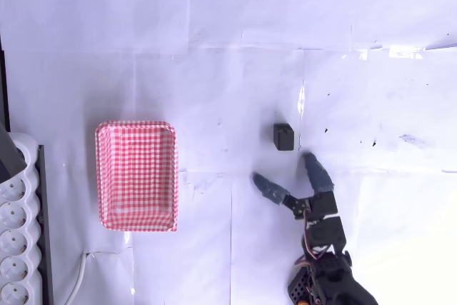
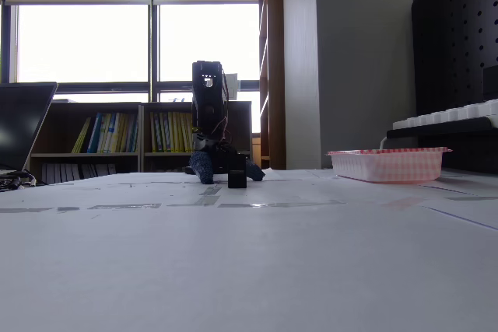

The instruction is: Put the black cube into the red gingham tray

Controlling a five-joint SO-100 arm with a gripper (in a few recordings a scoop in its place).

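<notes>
The black cube (image 1: 283, 136) lies on the white table, right of centre in the overhead view. My gripper (image 1: 284, 168) is open just below it, its grey-blue fingers (image 1: 270, 188) spread wide and apart from the cube. The red gingham tray (image 1: 101, 176) sits well to the left, with nothing in it. In the fixed view the cube (image 2: 237, 179) stands in front of the gripper (image 2: 228, 170), low on the table, and the tray (image 2: 387, 165) is off to the right.
A white power strip (image 1: 14, 241) with several sockets runs along the left edge of the overhead view, with a cable (image 1: 80, 276) beside it. White paper sheets cover the table between cube and tray.
</notes>
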